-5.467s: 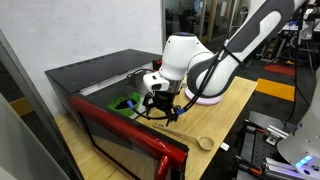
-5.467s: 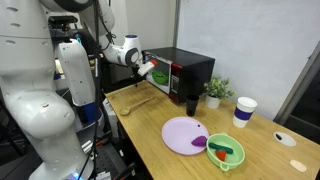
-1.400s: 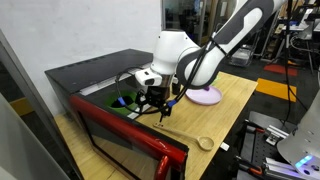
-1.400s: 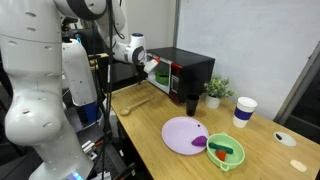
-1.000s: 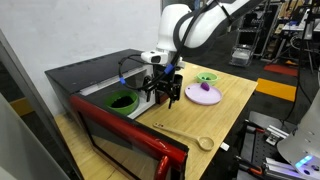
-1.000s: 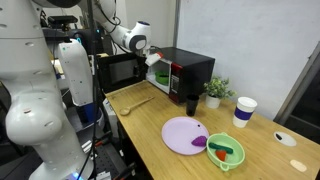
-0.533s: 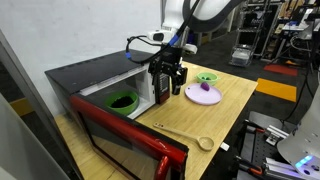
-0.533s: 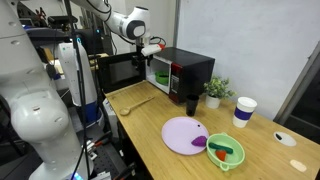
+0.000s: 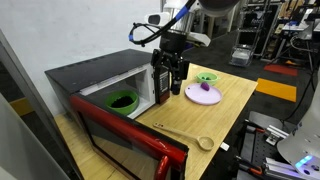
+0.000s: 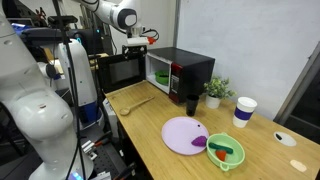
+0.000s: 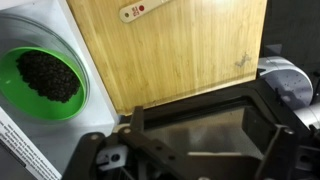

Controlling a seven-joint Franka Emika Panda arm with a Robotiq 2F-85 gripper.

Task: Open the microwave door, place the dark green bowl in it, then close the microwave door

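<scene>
We saw the microwave (image 9: 95, 70) with the microwave door (image 9: 125, 145) swung wide open. The red frame and dark glass faced the camera in an exterior view, and the door (image 10: 122, 70) showed as a dark panel beside the microwave body (image 10: 190, 68) in an exterior view.

The dark green bowl (image 9: 122, 101) sat upright inside the cavity on the white floor. In the wrist view the bowl (image 11: 45, 77) was at the left edge, green rim, dark inside, with nothing touching it.

The gripper (image 9: 168, 92) hung in the air just outside the cavity opening, above the wooden table (image 9: 225, 115) and well clear of the bowl. Its fingers pointed down and were spread apart with nothing between them, so released.

In the wrist view the gripper (image 11: 190, 150) framed a dark glossy panel at the bottom, possibly the door glass. It was too dim for us to be sure.

A wooden spoon (image 9: 188, 134) lay on the table near the door. Further off were a lavender plate (image 9: 205, 94) and a lime-green bowl (image 9: 207, 77) just beside it.
</scene>
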